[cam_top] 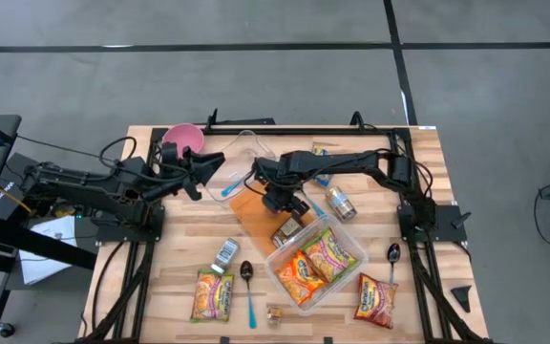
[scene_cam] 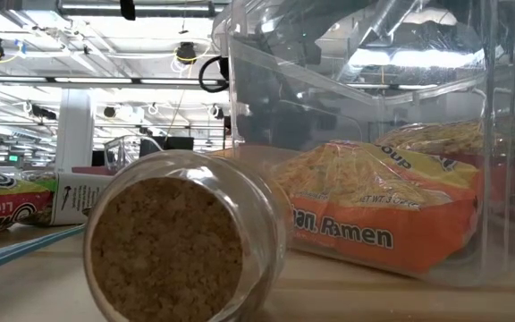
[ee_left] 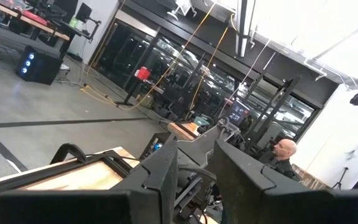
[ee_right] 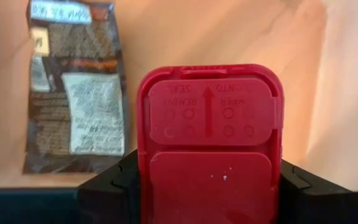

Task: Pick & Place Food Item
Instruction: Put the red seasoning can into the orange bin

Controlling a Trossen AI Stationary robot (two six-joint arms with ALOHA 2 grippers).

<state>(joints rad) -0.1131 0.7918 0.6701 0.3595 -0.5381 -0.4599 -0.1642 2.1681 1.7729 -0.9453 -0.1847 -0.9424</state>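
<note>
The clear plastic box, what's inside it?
The clear plastic box holds one orange and one green-and-yellow ramen noodle packet, lying side by side. The low view shows one packet through the wall. Whatever might lie under the packets is covered, so that stays unknown.

Grey floor (cam_top: 256, 24) crossed by dark lines; glass-fronted wall (ee_left: 166, 68) under bright ceiling lights (scene_cam: 25, 18).

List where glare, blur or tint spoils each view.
High view: even light, no glare. Low view: the cork-stoppered jar looms soft up close, and reflections streak the clear tub. Left wrist view: ceiling lights blow out. Right wrist view: the red cap fills the lower middle of the frame, orange-tinted around.
</note>
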